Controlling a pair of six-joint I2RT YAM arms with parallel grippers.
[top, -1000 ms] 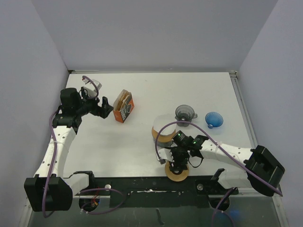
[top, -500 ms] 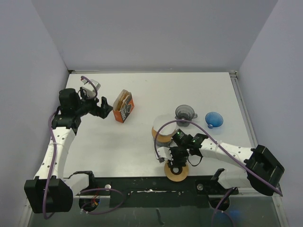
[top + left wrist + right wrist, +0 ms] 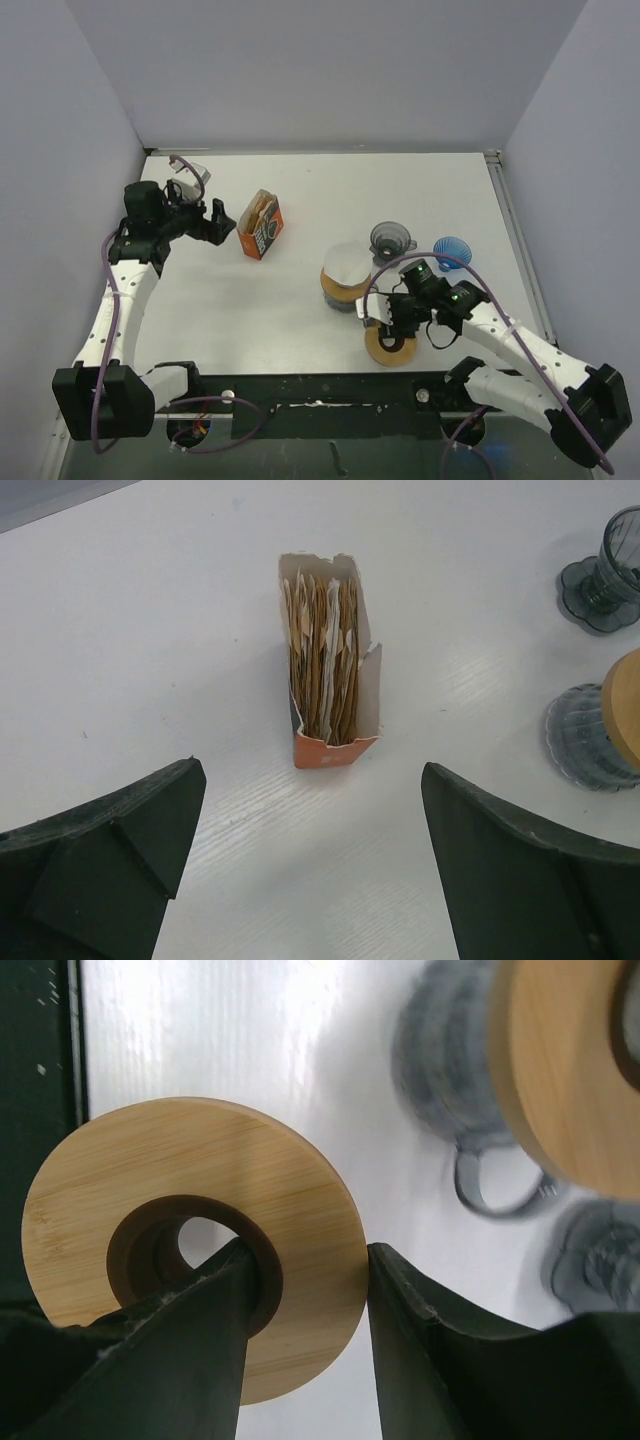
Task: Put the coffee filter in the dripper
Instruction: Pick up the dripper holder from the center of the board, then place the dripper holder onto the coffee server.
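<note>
Coffee filters (image 3: 322, 650): a paper stack standing on edge in an open orange box (image 3: 335, 750), upper left of centre on the tabletop (image 3: 260, 310). Left gripper (image 3: 221, 222) faces the box, jaws wide and holding nothing. Right gripper (image 3: 305, 1260), lower right, jaws pinched on a wooden ring (image 3: 290, 1180) with one finger through its hole. Grey dripper (image 3: 392, 239) stands right of centre. Handling advice: approach the box mouth squarely, pinch a single outer filter and lift straight clear.

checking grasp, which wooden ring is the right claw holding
the loose ring by the near edge, pinched through its hole; the other ring sits on the cup
</note>
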